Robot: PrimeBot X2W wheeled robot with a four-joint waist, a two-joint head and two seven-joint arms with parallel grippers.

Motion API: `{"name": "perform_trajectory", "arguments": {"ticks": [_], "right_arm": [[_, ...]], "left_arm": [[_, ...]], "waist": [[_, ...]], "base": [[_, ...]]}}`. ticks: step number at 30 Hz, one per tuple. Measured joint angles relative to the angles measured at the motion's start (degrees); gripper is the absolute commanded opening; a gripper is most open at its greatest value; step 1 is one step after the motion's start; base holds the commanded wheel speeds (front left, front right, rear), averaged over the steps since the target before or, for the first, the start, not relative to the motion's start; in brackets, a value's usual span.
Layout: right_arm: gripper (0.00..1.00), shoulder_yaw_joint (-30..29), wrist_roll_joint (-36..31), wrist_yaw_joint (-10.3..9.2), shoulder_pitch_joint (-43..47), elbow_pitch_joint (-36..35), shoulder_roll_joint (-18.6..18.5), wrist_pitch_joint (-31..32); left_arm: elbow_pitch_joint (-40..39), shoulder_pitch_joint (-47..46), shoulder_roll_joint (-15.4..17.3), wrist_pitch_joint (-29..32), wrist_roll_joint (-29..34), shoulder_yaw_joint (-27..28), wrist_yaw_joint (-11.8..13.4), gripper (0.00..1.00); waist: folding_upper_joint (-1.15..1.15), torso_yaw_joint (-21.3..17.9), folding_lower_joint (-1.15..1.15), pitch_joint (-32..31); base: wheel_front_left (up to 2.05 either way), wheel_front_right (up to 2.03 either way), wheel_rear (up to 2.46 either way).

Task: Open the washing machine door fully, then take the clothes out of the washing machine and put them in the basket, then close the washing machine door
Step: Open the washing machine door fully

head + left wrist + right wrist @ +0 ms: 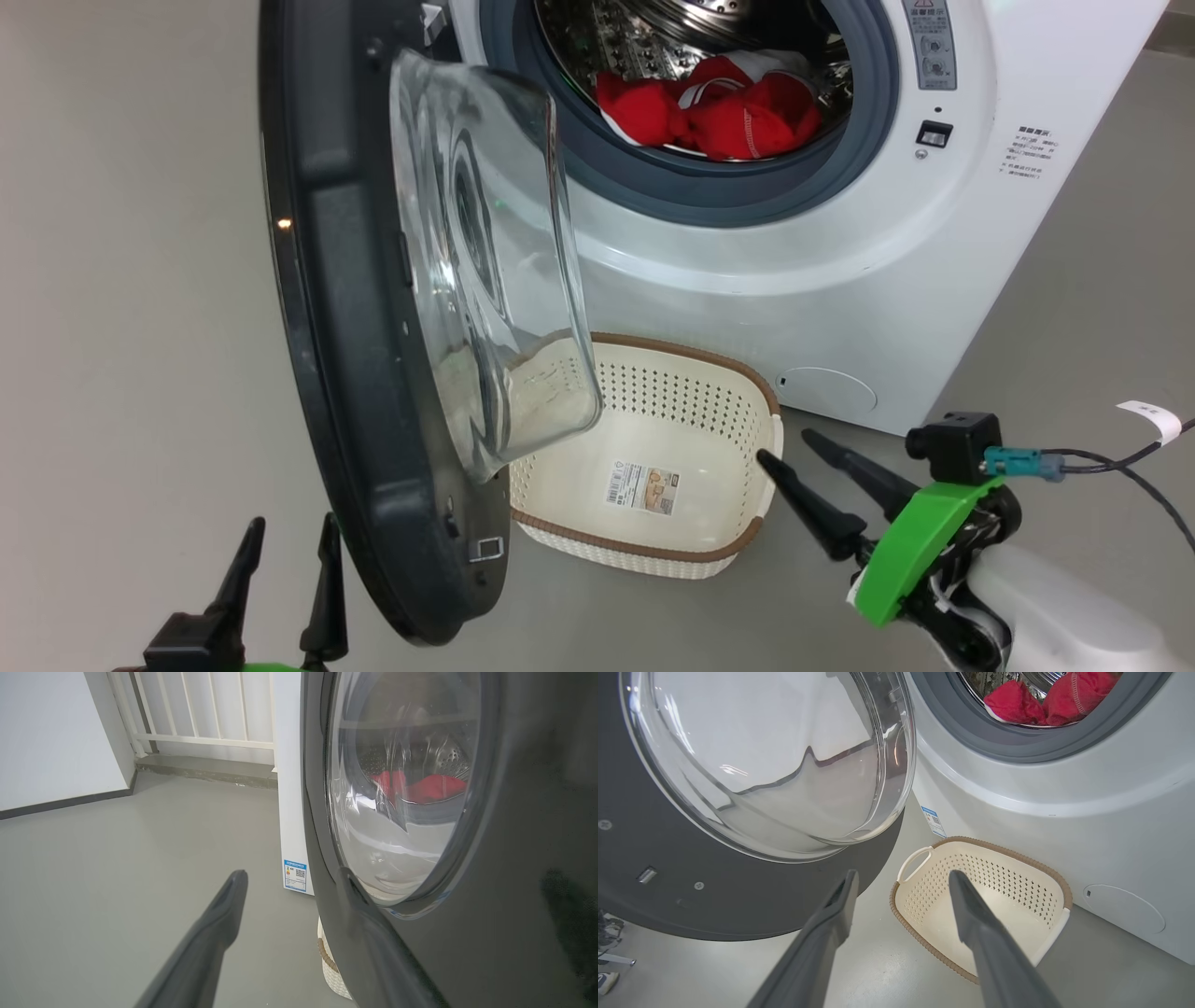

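The washing machine door (336, 280), black-rimmed with bulging clear glass, stands just beside, perhaps touching, the spread left hand (291, 523).

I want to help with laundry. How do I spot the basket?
Find the big white washer. On the floor before it, beside the open door, sits the basket. It is cream, with holey sides and a brown rim.
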Motion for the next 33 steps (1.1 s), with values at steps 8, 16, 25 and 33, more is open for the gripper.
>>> {"name": "perform_trajectory", "arguments": {"ticks": [8, 16, 25, 33], "right_arm": [[1.0, -14.45, -14.56, 0.0, 3.02, -2.42, 2.7, -0.36], [1.0, -22.56, -26.36, 0.0, 11.0, -5.04, 5.93, -0.36], [1.0, -31.23, -34.75, 0.0, 16.97, -8.92, 8.38, -0.36], [1.0, -37.62, -40.0, 0.0, 20.59, -11.09, 11.27, -0.36]], "left_arm": [[0.01, -0.01, -0.01, 0.0, -0.02, 0.2, 0.0, 1.0], [-0.02, -0.02, -0.01, 0.0, -0.1, -0.12, 0.01, 1.0], [-0.07, 0.0, 0.0, 0.0, -0.11, -0.42, 0.04, 1.0], [-0.29, 0.02, 0.0, 0.0, -0.51, -0.51, 0.09, 1.0]], "waist": [[0.0, -0.05, 0.0, 0.24], [0.0, 0.51, 0.0, 0.24], [0.0, 0.83, 0.0, -0.3], [0.0, 0.93, 0.0, -0.35]], "base": [[0.0, 0.0, 0.0], [0.0, 0.0, 0.0], [0.0, 0.0, 0.0], [0.0, 0.0, 0.0]]}}
